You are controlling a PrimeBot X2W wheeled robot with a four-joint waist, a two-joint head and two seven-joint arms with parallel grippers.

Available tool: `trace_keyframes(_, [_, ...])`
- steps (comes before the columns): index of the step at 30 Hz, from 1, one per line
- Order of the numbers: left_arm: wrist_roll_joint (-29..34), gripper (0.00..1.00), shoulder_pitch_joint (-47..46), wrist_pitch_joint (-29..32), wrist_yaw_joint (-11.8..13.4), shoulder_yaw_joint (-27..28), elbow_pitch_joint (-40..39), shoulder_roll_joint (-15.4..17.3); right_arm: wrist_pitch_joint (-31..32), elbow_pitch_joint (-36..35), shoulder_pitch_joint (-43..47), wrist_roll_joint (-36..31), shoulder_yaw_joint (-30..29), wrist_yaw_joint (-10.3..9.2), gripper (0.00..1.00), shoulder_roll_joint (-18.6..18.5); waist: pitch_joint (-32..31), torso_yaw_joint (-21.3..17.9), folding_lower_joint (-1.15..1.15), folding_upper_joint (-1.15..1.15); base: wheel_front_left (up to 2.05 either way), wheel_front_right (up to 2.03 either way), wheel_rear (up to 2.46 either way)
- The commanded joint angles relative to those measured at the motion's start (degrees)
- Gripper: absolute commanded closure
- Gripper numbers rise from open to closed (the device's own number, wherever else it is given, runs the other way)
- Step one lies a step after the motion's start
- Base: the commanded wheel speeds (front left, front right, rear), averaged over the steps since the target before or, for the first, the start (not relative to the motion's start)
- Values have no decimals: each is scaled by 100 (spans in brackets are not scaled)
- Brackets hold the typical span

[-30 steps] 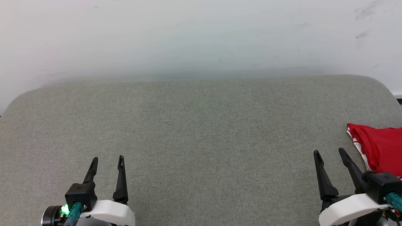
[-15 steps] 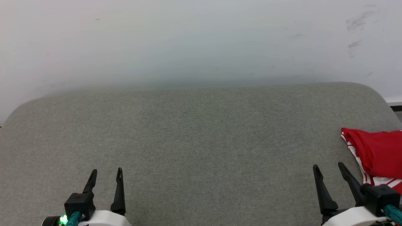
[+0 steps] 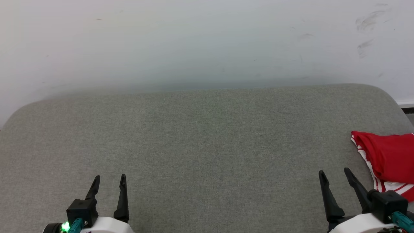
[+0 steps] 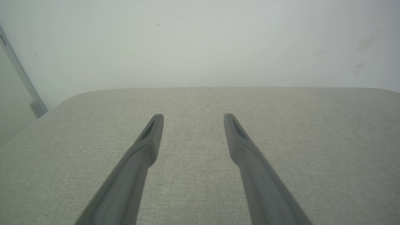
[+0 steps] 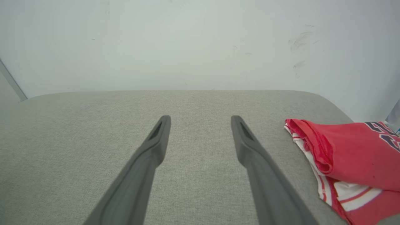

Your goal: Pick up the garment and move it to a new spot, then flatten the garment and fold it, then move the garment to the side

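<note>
The garment (image 3: 389, 158) is a red shirt with white and red-striped trim, lying folded at the right edge of a grey fabric surface (image 3: 207, 136). The right wrist view shows the garment (image 5: 353, 156) with dark lettering at its far right. My right gripper (image 3: 334, 172) is open just left of the garment, apart from it; in the right wrist view the right gripper (image 5: 200, 119) has bare fabric between its fingers. My left gripper (image 3: 109, 178) is open at the lower left; the left gripper (image 4: 193, 118) has nothing between its fingers.
A white wall (image 3: 207, 38) with dark scuffs at the upper right rises behind the grey surface. The surface has rounded far corners. A grey strip (image 4: 18, 75) runs down the wall at the left.
The head camera has tilted up, so the whole picture shifted down. Both grippers sit lower in the view and stay open. The garment has not been touched.
</note>
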Motion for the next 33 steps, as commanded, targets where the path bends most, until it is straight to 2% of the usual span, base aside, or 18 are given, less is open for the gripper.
trace_keyframes(1, [29, 0, -44, -27, -22, 23, 11, -15, -29, 20, -62, 21, 2, -5, 0, 23, -1, -1, 0, 0, 0, 0, 0])
trace_keyframes(7, [75, 0, -42, -27, -46, 49, 41, -68, -52, 56, -70, 77, 5, -5, 0, 23, -6, 7, 0, 0, 0, 0, 0])
trace_keyframes(8, [52, 100, 6, 4, -38, 47, 40, -78, -25, 82, -24, 58, 6, 0, 100, 0, -6, 6, 0, 0, 0, 0, 0])
trace_keyframes(11, [1, 100, 73, 45, -45, 49, 193, -137, -22, 227, 41, 104, 23, 1, 100, 0, -5, 7, 0, 0, 0, 0, 0])
trace_keyframes(22, [-1137, 100, -78, 373, -249, 275, 215, -266, 40, 457, -181, 1429, 15, 1, 100, -52, 20, 28, 0, 0, 0, 0, 0])
trace_keyframes(23, [-1424, 100, -109, 446, -300, 323, 212, -299, 57, 519, -238, 1756, 11, 0, 100, -64, 27, 34, 0, 0, 0, 0, 0])
trace_keyframes(33, [-2308, 100, -214, 683, -461, 481, 212, -397, 115, 704, -412, 2759, -8, 0, 100, -94, 50, 53, 0, 0, 0, 0, 0])
